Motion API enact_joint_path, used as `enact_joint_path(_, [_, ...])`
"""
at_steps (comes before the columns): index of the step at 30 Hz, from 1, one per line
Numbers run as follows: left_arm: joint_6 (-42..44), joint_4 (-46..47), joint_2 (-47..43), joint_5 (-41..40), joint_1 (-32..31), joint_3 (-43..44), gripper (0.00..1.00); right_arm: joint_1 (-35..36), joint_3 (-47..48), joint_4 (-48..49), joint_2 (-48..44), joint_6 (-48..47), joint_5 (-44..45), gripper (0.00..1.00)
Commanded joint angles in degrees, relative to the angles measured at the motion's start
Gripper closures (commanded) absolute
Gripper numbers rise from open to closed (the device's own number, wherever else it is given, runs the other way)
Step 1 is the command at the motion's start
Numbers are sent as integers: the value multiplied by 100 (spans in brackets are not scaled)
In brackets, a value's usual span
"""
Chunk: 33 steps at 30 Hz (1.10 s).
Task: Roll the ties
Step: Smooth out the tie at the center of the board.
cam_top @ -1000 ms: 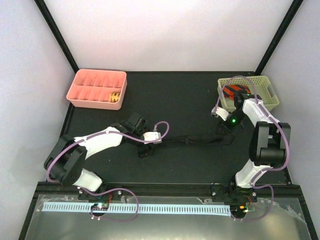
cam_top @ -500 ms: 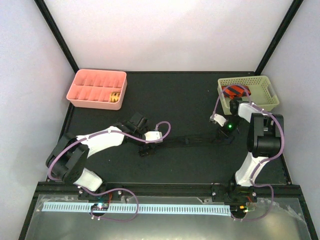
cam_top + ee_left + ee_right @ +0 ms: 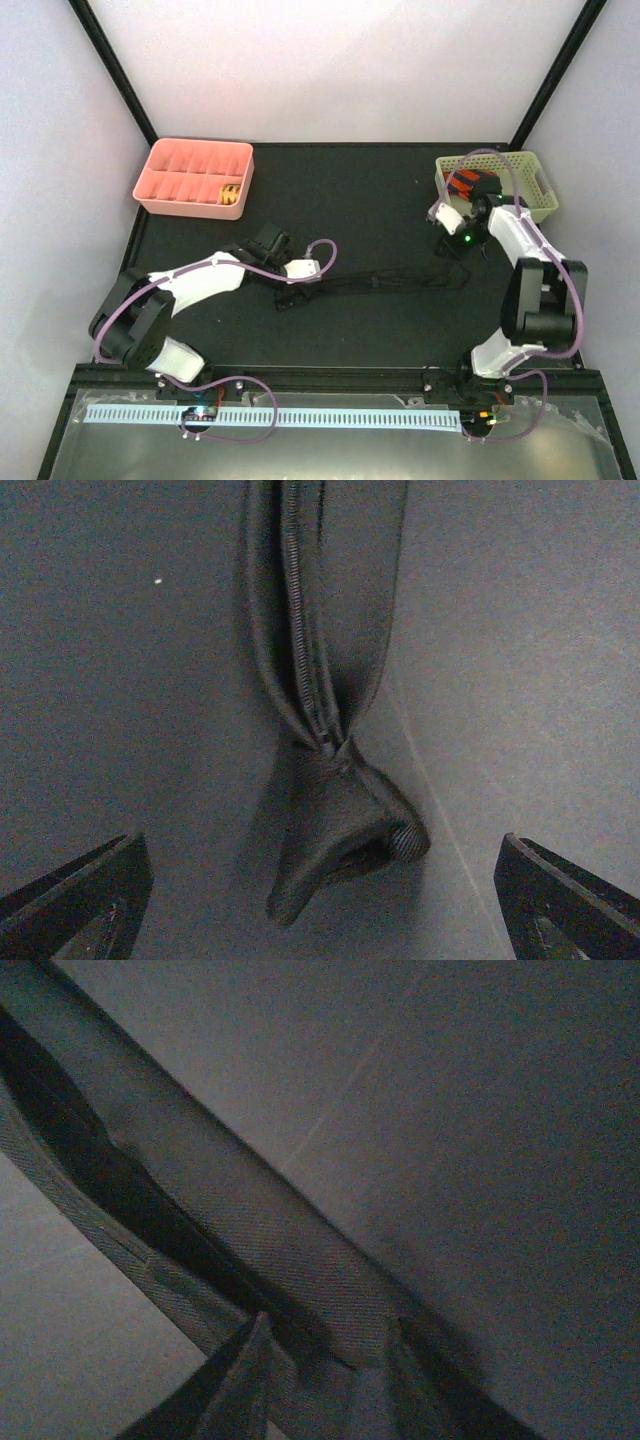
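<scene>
Left jaws are wide apart, one fingertip (image 3: 85, 890) at each side of my wrist view, gripping nothing; the tie (image 3: 322, 650) has its bunched end lying on the desk (image 3: 520, 630) right between them, the rest running straight away from them; from above, the tie (image 3: 380, 282) lies stretched out from the left jaws across to the right jaws; right wrist view is filled by the dark band, too close, so I cannot tell whether those jaws are apart or clamped; basket (image 3: 535, 200) sits just beyond the right jaws.
</scene>
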Motion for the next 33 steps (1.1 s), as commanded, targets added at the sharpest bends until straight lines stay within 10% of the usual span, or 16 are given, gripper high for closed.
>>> enact_joint_path(1, [14, -172, -411, 354, 276, 40, 2, -19, 553, -16, -747, 438, -679, 53])
enact_joint_path(7, [148, -82, -512, 292, 312, -155, 1, 38, 962, 29, -1201, 1319, -1978, 45])
enact_joint_path(25, [492, -169, 550, 285, -152, 340, 17, 1924, -448, 1427, -235, 3451, -3390, 73])
enact_joint_path(33, [856, -648, 1152, 60, -345, 847, 42, 1941, -721, 1689, 279, 3709, -3386, 81])
